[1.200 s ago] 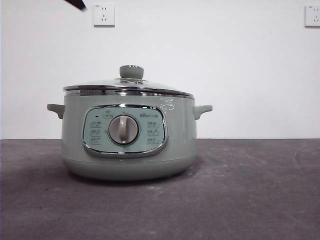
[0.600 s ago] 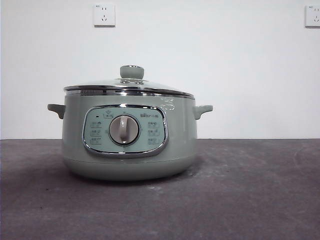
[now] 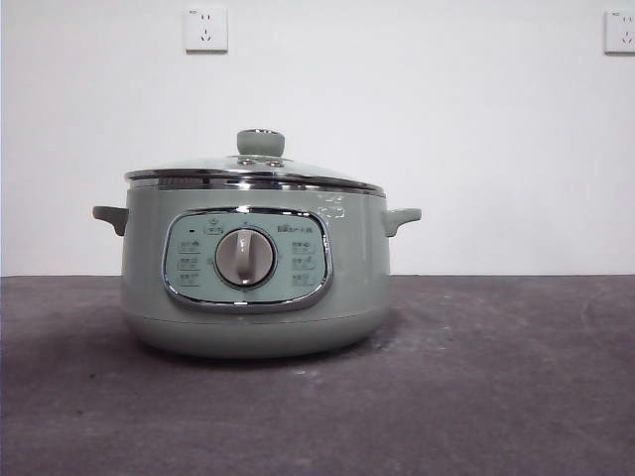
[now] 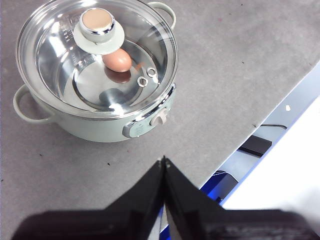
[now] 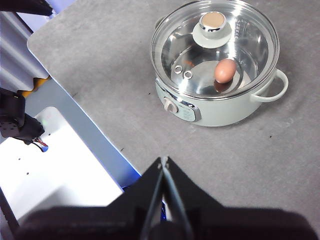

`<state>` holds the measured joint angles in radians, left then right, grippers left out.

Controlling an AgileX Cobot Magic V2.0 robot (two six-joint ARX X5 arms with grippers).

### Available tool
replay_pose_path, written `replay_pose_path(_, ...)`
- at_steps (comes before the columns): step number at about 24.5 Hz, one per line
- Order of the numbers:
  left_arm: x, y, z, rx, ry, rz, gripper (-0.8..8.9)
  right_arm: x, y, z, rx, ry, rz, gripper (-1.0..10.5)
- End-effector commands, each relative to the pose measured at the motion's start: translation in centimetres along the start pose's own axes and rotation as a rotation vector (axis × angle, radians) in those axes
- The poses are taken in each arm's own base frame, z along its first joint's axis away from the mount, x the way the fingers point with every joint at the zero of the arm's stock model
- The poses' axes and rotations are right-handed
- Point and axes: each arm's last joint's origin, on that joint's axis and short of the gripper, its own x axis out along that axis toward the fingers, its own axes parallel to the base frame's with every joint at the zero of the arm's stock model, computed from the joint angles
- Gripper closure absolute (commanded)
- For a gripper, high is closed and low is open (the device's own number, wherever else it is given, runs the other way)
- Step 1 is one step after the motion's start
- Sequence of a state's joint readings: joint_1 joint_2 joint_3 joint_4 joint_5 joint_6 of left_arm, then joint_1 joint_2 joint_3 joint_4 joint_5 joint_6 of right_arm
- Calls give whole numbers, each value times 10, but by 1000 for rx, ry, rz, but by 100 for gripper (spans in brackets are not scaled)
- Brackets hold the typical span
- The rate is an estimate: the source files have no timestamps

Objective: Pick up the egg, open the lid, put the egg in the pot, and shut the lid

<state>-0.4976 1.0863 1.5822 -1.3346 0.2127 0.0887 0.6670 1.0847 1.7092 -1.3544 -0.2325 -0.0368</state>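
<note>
Pale sage-green round electric pot (image 3: pixel 253 283) sits unmoved on the grey bench (image 3: pixel 496 397), its domed glass lid (image 3: pixel 254 171) on, reddish-brown egg (image 4: pixel 117 60) inside; the black arm tip has left the front view. Left tool (image 4: pixel 164 161) and right tool (image 5: pixel 163 161) hover, jaws together.

One large round sage-green electric pot (image 3: pixel 253 283) stands on the grey counter (image 3: pixel 496 387). One domed glass lid with a chrome rim (image 3: pixel 253 171) sits on it. One small reddish-brown egg (image 4: pixel 117 60) lies inside, at about 5 o'clock from the lid's knob. Two white wall sockets (image 3: pixel 205 29) hang behind.
</note>
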Motion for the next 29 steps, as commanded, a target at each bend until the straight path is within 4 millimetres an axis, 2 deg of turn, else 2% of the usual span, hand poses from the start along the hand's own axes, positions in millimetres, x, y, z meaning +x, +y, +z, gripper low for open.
replay_pose_path(1,1,0,-3,6,30,-1,817,-1,1,-2,10,11,-1,946)
replay_pose_path(5,-2,2,6,69,-86,30,817,-3,1,-3,10,8,-1,946)
replay_pose_path(7,-12,7,17,159,-260,90,817,-3,1,-3,10,8,-1,946)
replay_pose_path(9,-33,12,21,233,-502,191,817,-3,1,-3,10,8,-1,946)
replay_pose_path(11,-49,17,13,264,-706,268,817,-3,1,-3,10,8,-1,946)
replay_pose_path(13,-54,21,-9,287,-850,377,817,-3,1,-3,10,8,-1,946)
replay_pose_path(16,-37,27,-51,281,-946,547,817,-3,1,-3,10,8,-1,946)
replay_pose_path(19,-12,33,-85,261,-958,626,816,-3,1,-3,10,8,-1,946)
replay_pose_path(23,28,42,-129,188,-944,676,817,-3,1,-3,9,7,-1,946)
replay_pose_path(29,84,55,-180,78,-848,693,817,-4,1,-3,8,3,-1,946)
